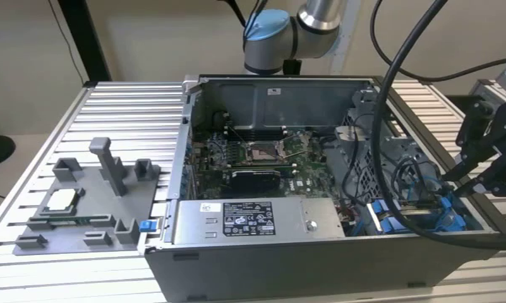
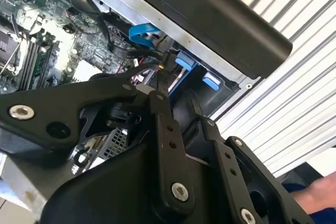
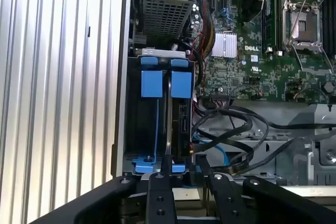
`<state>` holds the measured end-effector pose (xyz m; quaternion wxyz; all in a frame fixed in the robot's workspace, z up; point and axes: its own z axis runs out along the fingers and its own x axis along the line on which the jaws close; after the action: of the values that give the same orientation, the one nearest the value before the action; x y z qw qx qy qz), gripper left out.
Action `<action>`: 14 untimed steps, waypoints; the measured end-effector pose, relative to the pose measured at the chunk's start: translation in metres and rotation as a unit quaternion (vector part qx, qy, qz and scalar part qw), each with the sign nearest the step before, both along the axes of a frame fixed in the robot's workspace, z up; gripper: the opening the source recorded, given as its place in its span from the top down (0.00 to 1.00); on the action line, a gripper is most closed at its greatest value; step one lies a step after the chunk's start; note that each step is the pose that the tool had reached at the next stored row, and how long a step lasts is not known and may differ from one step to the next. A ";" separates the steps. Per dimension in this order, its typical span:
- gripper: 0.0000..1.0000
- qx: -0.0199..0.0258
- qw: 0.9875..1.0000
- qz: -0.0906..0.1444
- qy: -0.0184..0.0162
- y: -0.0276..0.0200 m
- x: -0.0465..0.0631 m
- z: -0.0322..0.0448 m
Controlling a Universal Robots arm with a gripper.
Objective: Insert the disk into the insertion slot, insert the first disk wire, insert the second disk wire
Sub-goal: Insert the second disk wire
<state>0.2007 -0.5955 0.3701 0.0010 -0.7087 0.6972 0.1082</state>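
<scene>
Pincer (image 1: pixel 455 182) hangs at the exterior view's right edge, over the open computer case (image 1: pixel 320 265) on the slatted counter (image 1: pixel 126 107). The second wrist view shows its two fingertips (image 2: pixel 159 85) wide apart, an open grip; what is between them I cannot tell. The first wrist view shows something else: the disk (image 3: pixel 181 124) seems to stand edge-on inside the insertion slot (image 3: pixel 137 129), with two blue tabs (image 3: pixel 152 83) side by side at one end. In the exterior view, one grey box (image 1: pixel 253 221) with a sticker lies lower centre, and one thick black cable (image 1: pixel 384 126) crosses in front of the case.

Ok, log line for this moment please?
gripper: open, at insertion slot | held item: cannot tell | black cables: loose beside slot | computer case: open
</scene>
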 end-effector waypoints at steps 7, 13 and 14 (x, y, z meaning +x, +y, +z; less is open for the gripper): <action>0.00 0.010 1.000 0.018 0.000 0.0000 0.005 -0.0038; 0.00 0.011 0.999 0.041 0.000 0.0000 0.010 -0.0078; 0.00 0.011 0.999 0.045 0.000 0.0000 0.011 -0.0083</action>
<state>0.2117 -0.5956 0.3618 0.0039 -0.7396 0.6630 0.1163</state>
